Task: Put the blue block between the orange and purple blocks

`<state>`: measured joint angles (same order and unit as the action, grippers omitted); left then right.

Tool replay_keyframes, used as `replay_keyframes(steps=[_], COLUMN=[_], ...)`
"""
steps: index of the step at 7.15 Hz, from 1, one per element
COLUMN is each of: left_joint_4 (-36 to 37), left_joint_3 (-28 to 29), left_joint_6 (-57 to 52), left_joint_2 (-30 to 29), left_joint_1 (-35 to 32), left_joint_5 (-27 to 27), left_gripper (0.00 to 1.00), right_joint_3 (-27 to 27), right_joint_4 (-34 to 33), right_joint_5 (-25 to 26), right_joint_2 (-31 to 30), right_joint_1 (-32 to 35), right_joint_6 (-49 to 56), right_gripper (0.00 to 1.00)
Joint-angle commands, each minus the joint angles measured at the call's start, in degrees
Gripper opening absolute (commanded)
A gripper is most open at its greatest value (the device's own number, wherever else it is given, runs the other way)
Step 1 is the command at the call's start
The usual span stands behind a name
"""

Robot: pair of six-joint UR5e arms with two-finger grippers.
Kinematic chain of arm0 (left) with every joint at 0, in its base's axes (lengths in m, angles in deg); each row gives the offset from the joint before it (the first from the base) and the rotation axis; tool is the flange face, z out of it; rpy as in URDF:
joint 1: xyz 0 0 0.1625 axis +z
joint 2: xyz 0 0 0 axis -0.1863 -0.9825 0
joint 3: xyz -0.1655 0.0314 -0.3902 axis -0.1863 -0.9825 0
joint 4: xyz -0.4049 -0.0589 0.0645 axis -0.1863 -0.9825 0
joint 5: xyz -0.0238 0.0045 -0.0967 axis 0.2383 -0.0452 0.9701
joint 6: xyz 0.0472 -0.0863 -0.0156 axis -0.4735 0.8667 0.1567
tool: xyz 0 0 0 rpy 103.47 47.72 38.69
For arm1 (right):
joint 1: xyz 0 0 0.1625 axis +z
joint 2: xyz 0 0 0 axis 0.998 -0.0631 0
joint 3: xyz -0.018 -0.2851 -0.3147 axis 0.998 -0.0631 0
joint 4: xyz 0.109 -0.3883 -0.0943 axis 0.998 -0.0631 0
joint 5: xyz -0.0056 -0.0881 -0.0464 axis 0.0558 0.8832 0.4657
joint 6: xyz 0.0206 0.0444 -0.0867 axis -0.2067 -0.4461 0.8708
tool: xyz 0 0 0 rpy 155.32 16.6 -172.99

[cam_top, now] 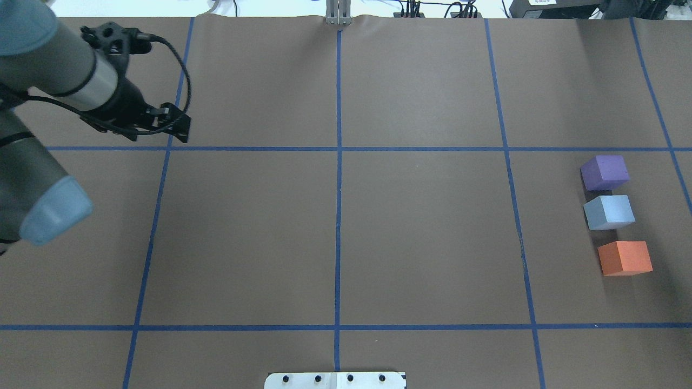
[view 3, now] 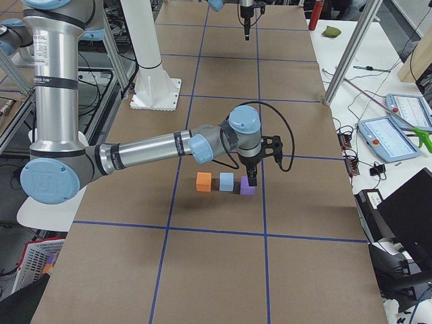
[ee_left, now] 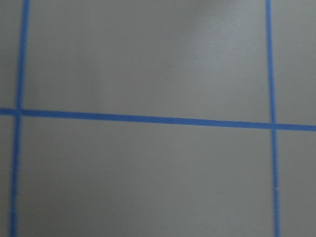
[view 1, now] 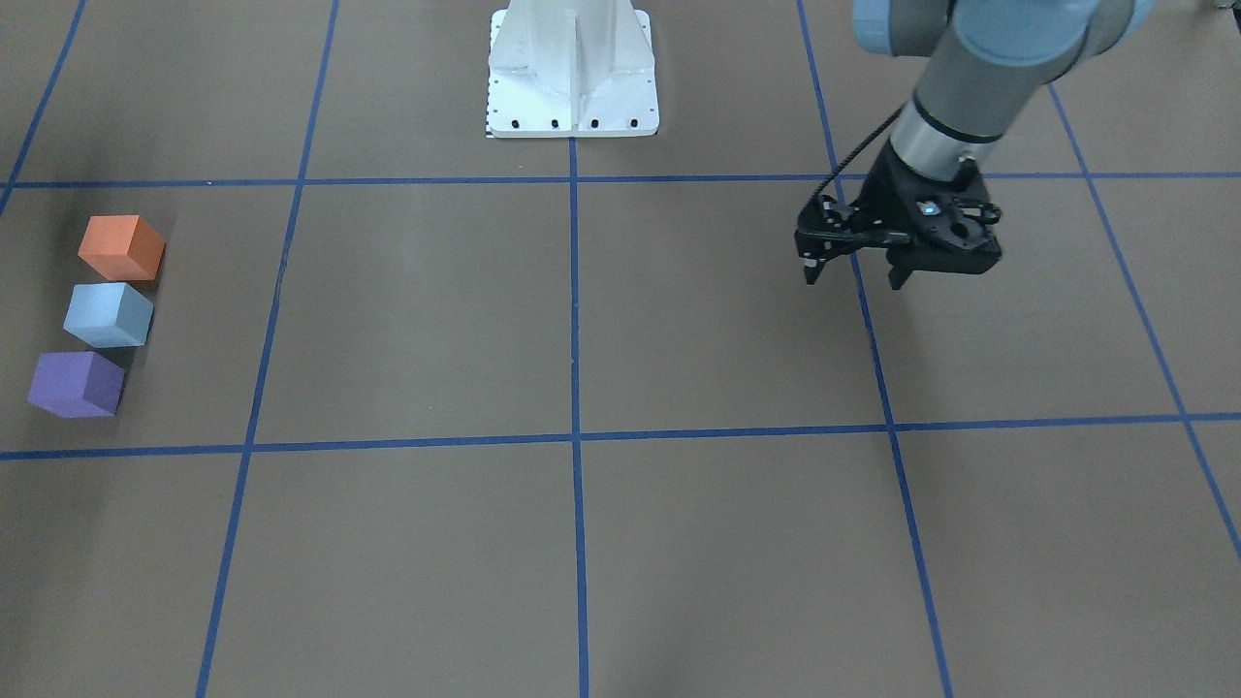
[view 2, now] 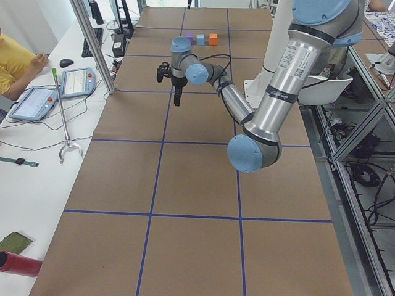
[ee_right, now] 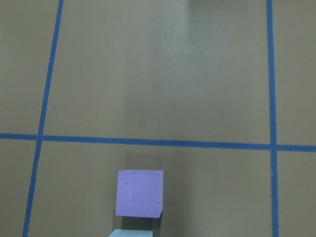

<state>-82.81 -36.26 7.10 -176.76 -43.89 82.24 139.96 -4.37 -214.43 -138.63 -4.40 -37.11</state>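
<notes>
The orange block [view 1: 121,247], the light blue block [view 1: 109,315] and the purple block [view 1: 76,385] stand in a short row on the brown table, the blue one in the middle, with small gaps. The row also shows in the overhead view: purple [cam_top: 604,172], blue [cam_top: 609,212], orange [cam_top: 624,257]. My left gripper [view 1: 853,279] is open and empty, hovering far from the blocks. My right gripper [view 3: 251,179] shows only in the exterior right view, above the purple block [view 3: 248,190]; it is empty, but I cannot tell whether it is open or closed. The right wrist view shows the purple block [ee_right: 139,193].
Blue tape lines [view 1: 574,436] divide the table into squares. The white robot base [view 1: 572,73] stands at the table's robot side. Tablets and cables lie on a side bench [view 3: 391,128], and a metal post [view 2: 92,43] stands past the table edge.
</notes>
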Motion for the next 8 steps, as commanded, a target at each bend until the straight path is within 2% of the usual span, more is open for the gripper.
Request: replay_keyframes(steps=[1,3,4,6,8], left_joint_4=[0.4,0.1,0.3,0.4,0.3], left_joint_3=[0.6,11.5,15.2,13.1,13.3], left_joint_6=[-27.5,-49.0,-53.7,-53.2,-49.7], left_joint_2=[12.7,15.4,15.4,19.5,19.8], left_joint_1=[-16.8,-28.2,-31.9,-33.3,-35.6], left_joint_5=[9.4,10.6,10.5,10.7,11.4], left_gripper=[1.00,1.00,1.00,1.00,1.00], right_joint_3=[0.1,0.5,0.9,1.3,2.1], right_joint_4=[-3.5,-3.6,-3.5,-3.4,-3.4], right_joint_5=[-0.5,-0.6,-0.6,-0.7,-0.6], right_joint_2=[2.0,2.5,2.3,2.2,2.5], right_joint_1=[0.9,0.7,0.7,-0.2,-2.9], right_joint_6=[2.7,2.7,2.7,2.7,2.6], right_gripper=[1.00,1.00,1.00,1.00,1.00])
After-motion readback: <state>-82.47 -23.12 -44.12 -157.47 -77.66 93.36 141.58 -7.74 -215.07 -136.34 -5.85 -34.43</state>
